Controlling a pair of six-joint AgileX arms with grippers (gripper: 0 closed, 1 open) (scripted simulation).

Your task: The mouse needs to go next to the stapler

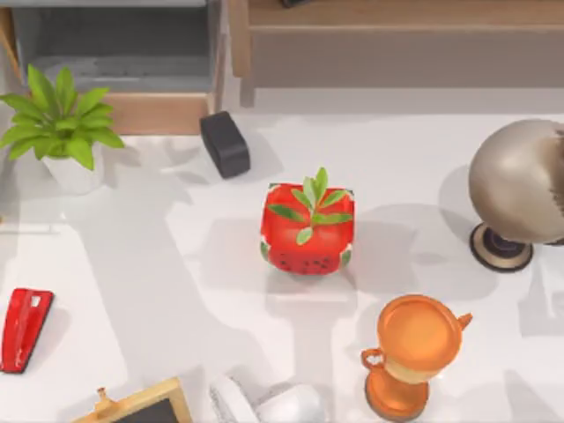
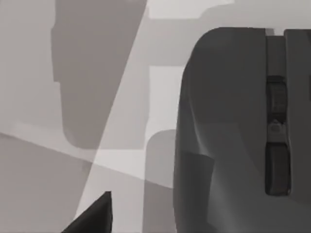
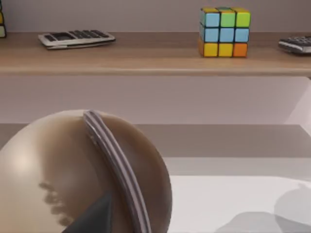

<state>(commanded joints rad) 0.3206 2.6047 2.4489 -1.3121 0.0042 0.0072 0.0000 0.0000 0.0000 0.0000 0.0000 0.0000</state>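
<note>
Matte black mouse (image 2: 233, 145) — scroll wheel visible — tool states impossible to tell.

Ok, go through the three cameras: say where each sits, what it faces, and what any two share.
Top view: above the table, looking down on the small matte black mouse, glossy red wedge stapler and red watermelon-patterned plant cube.
Left wrist view: on the left arm, close over the mouse; a dark tip of its own tool shows at the frame's edge.
Right wrist view: on the right arm, facing the beige globe and a wooden shelf.
Shared: top and left wrist views both show the mouse.
</note>
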